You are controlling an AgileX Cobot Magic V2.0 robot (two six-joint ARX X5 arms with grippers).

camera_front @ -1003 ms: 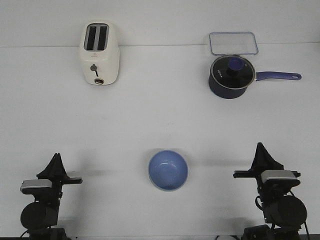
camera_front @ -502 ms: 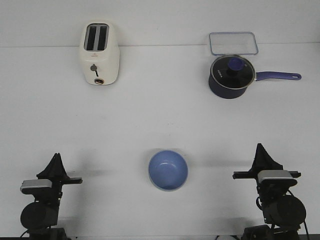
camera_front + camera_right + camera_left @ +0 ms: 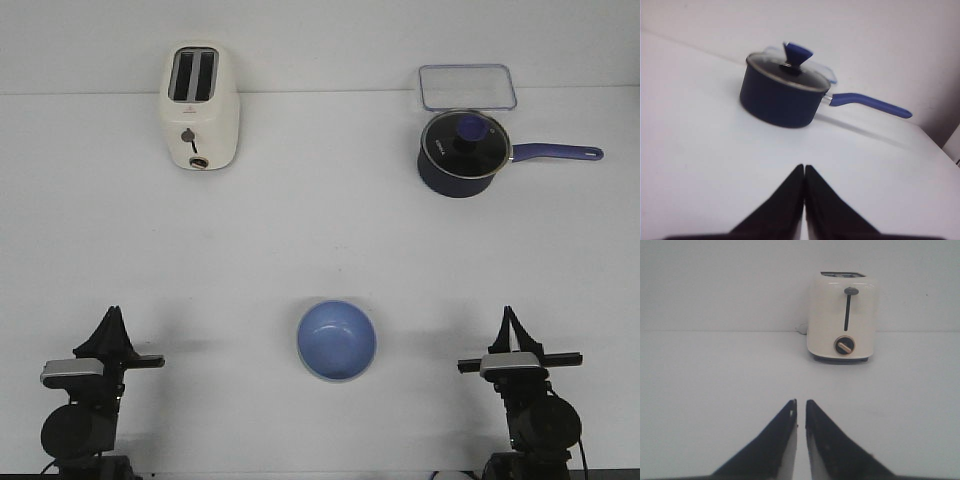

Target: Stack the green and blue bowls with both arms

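The periwinkle blue bowl (image 3: 337, 340) stands upright and empty on the white table (image 3: 320, 240), near the front, midway between the arms. No green bowl shows in any view. My left gripper (image 3: 113, 312) rests low at the front left, well to the left of the bowl. In the left wrist view the left gripper (image 3: 801, 402) has its jaws nearly together with only a thin slit and nothing between them. My right gripper (image 3: 508, 313) is moving at the front right, to the right of the bowl. In the right wrist view the right gripper (image 3: 804, 166) is shut and empty.
A cream toaster (image 3: 200, 105) stands at the back left, also in the left wrist view (image 3: 842, 315). A dark navy saucepan (image 3: 462, 150) with a glass lid and a handle pointing right stands at the back right, also in the right wrist view (image 3: 782, 97). A clear lid-like container (image 3: 467, 87) lies behind it.
My right arm has turned and drawn back slightly, so its gripper tip sits lower and a little further left in the front view. The left arm and the blue bowl have not moved.
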